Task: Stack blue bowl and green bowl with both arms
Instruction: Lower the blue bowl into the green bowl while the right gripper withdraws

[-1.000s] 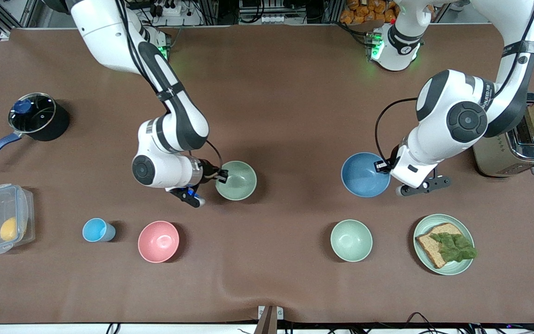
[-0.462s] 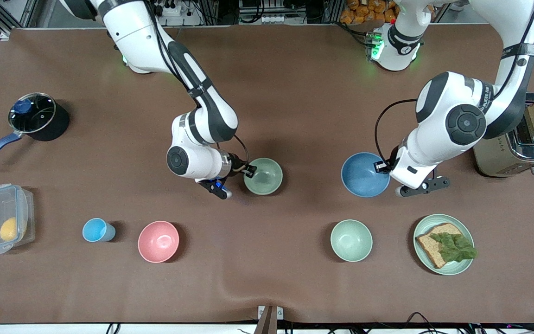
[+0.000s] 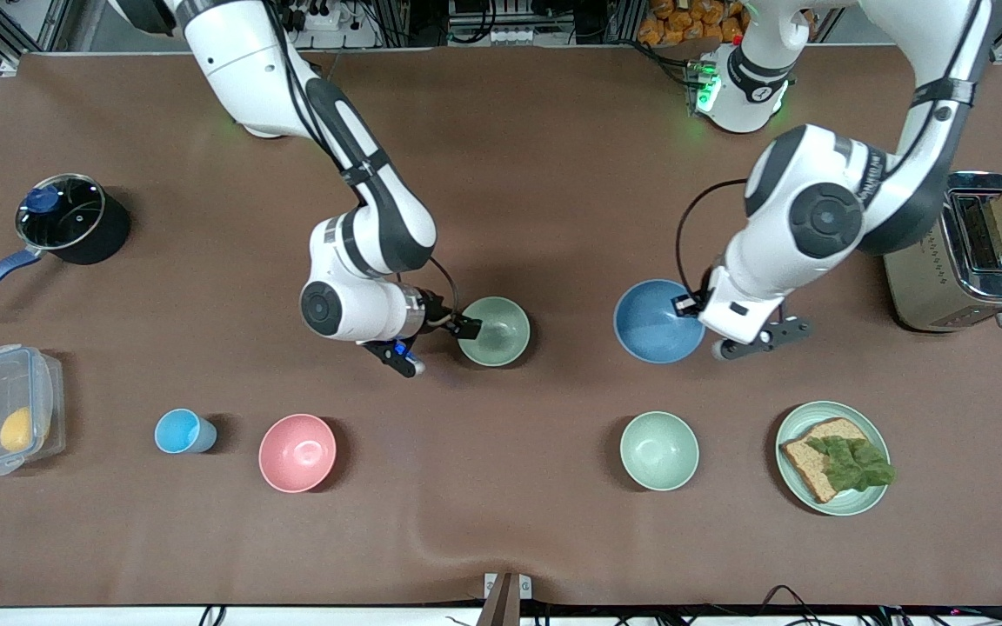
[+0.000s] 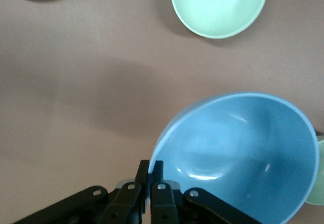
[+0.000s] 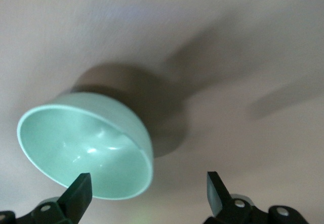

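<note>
The blue bowl (image 3: 653, 322) hangs tilted from my left gripper (image 3: 688, 306), which is shut on its rim on the side toward the left arm's end. The left wrist view shows both fingers (image 4: 151, 163) pinching the rim of this bowl (image 4: 243, 153). The sage-green bowl (image 3: 494, 330) rests on the table near the middle. My right gripper (image 3: 466, 328) is at its rim, open. In the right wrist view the fingers (image 5: 147, 181) stand wide apart with part of that bowl (image 5: 76, 148) between them.
A paler mint bowl (image 3: 659, 450) and a plate with bread and lettuce (image 3: 875, 500) lie nearer the front camera. A pink bowl (image 3: 297, 452), a light-blue cup (image 3: 181, 431), a plastic box (image 3: 5, 409), a pot (image 3: 62, 217) and a toaster (image 3: 962, 261) are around.
The right arm carried the green bowl toward the table's middle, and its gripper has now drawn back a little. The left arm has moved the blue bowl toward the green bowl.
</note>
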